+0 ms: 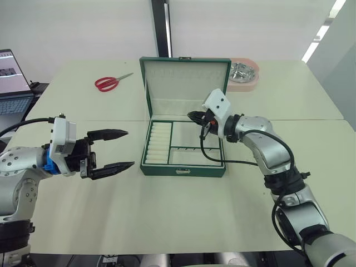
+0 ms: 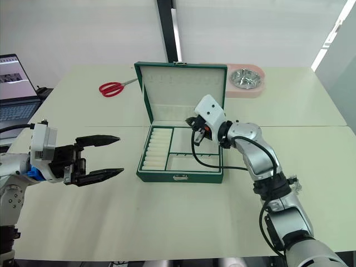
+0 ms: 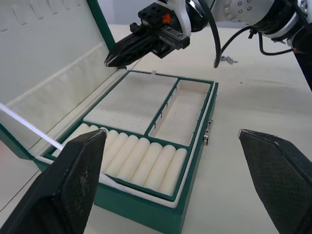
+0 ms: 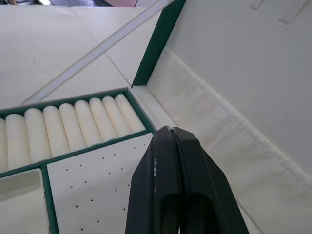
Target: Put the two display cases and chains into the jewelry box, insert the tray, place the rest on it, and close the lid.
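Note:
The dark green jewelry box [image 1: 183, 171] stands open at the table's middle, its cream-lined lid [image 1: 186, 80] upright behind it. A cream tray [image 1: 158, 144] with ring rolls, a dotted pad and narrow compartments sits inside and holds nothing. My right gripper [image 1: 192, 115] hovers shut over the box's back right part, just in front of the lid, with nothing between its fingers [image 4: 168, 161]. My left gripper [image 1: 130, 149] is open, level with the box's left side and a short way off. The display cases are out of view. A small silvery tangle [image 3: 226, 59], perhaps a chain, lies on the table right of the box.
Red-handled scissors [image 1: 108, 83] lie at the back left. A pink dish with a metal bowl [image 1: 243, 75] stands at the back right beside the lid. A laptop [image 1: 11, 83] sits at the far left edge. A seam crosses the table behind the box.

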Tool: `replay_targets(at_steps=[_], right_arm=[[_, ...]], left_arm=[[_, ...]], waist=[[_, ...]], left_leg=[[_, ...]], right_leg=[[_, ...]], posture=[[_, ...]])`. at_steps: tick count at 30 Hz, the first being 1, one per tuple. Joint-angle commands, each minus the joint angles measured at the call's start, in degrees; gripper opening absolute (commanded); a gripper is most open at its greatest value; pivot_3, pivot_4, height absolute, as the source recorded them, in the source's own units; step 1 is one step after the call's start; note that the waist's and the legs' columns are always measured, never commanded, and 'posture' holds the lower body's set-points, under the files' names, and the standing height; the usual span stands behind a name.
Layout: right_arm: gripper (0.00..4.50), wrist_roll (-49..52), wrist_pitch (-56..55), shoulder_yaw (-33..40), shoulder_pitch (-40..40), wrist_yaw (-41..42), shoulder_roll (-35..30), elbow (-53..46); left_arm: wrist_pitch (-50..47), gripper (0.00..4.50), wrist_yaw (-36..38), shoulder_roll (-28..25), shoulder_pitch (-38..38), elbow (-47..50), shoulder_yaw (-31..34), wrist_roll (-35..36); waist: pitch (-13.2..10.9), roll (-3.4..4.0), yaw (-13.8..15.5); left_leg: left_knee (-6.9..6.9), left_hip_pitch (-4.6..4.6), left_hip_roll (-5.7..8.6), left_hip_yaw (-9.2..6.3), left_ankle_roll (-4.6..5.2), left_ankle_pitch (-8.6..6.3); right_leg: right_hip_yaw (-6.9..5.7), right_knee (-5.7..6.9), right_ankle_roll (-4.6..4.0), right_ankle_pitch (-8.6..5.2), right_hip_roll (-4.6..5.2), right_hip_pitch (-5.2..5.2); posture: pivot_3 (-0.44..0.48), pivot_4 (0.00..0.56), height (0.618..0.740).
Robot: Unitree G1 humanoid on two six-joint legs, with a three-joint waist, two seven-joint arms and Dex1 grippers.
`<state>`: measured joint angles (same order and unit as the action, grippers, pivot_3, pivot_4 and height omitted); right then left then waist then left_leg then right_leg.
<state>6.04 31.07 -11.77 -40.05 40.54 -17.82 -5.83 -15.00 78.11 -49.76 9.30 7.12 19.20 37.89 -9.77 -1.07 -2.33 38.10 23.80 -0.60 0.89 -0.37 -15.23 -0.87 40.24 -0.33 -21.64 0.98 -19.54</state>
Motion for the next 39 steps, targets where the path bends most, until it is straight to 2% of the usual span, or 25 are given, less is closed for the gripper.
replay_targets(at_steps=[1,10,20,31,36,39], right_arm=[[0.01,2.56,1.42,3.57,3.03,-0.86,-1.74,-9.16],[0.01,4.87,0.43,12.75,15.88,-3.54,-8.51,-23.68],[0.01,11.35,-2.60,32.22,35.64,-1.75,-15.40,-30.64],[0.01,13.73,-10.04,53.52,56.43,6.07,-21.50,-23.31],[0.01,11.17,-17.85,56.29,62.64,11.32,-24.84,-15.44],[0.01,7.45,-26.95,57.53,68.35,15.03,-26.46,-7.12]], left_arm=[[-0.57,4.50,0.18,0.27,-1.03,3.27,0.07,1.79],[-0.77,4.50,-1.17,1.31,-5.70,5.07,2.26,2.90],[0.64,4.50,-2.07,1.02,-10.43,1.23,5.69,1.46],[3.88,4.50,-5.65,1.99,-15.78,-6.44,9.23,-2.21],[4.56,4.50,-6.87,0.75,-19.63,-9.34,10.08,-5.45],[5.39,4.50,-8.77,1.53,-20.80,-10.14,11.94,-5.85]], waist=[[0.00,0.00,0.15],[0.00,0.00,0.60],[0.00,0.00,0.68],[0.02,0.01,0.59],[0.03,-0.01,0.66],[0.08,-0.08,0.77]], left_leg=[[0.00,0.01,0.00,0.00,0.01,0.00],[0.00,0.01,0.01,0.01,0.03,-0.02],[-0.03,-0.03,0.01,-0.01,0.04,-0.02],[-0.05,-0.13,0.03,0.04,0.05,-0.02],[-0.11,-0.38,0.02,0.09,0.07,-0.03],[-0.11,-0.38,0.02,0.09,0.07,-0.03]], right_leg=[[0.00,-0.01,0.00,0.00,0.00,0.00],[0.03,-0.05,0.00,0.00,0.00,0.02],[0.03,-0.17,0.00,0.00,-0.02,0.14],[0.09,-0.27,0.00,0.00,-0.04,0.27],[0.16,-0.31,0.01,-0.01,-0.03,0.47],[0.17,-0.33,0.01,-0.01,-0.04,0.48]], posture=[[0.000,0.150,0.740],[0.000,0.150,0.740],[0.000,0.150,0.740],[0.000,0.150,0.740],[0.000,0.150,0.740],[0.000,0.150,0.740]])
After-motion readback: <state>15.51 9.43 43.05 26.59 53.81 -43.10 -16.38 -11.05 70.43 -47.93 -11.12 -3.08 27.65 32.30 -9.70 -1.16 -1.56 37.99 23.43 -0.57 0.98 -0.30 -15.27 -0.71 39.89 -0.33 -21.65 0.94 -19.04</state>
